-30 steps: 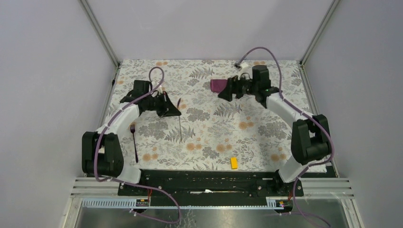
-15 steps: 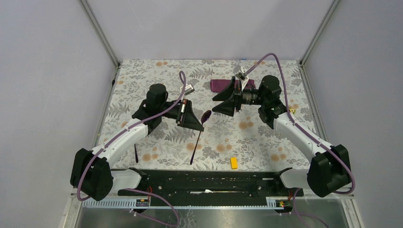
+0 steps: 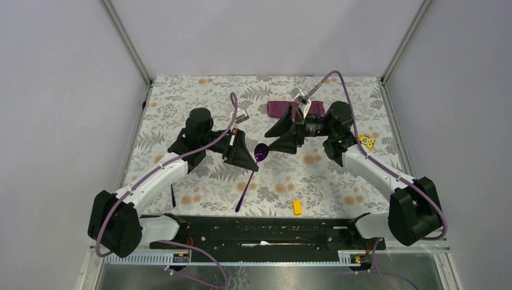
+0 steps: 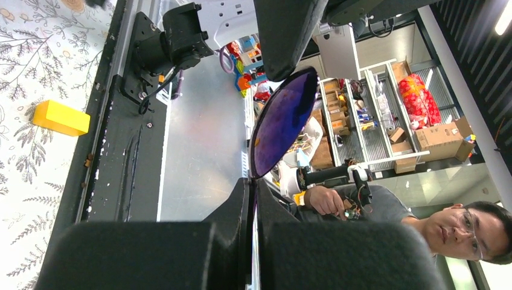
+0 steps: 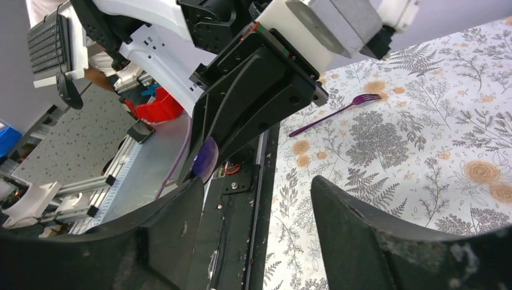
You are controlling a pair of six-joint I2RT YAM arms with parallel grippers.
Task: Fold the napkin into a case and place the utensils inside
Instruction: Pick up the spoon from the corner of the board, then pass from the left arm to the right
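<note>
Left gripper (image 3: 255, 161) pinches the purple spoon (image 3: 247, 186) just below its bowl, holding it tilted above the floral table (image 3: 362, 90). The bowl points at the right gripper (image 3: 268, 142), whose fingers stand spread and empty. The folded plum case (image 3: 279, 109) lies near the table's far edge, and the fork (image 5: 331, 116) lies flat on the left side.

Purple spoon (image 3: 261, 152), plum case (image 3: 279, 109), floral table (image 3: 199, 90)
</note>
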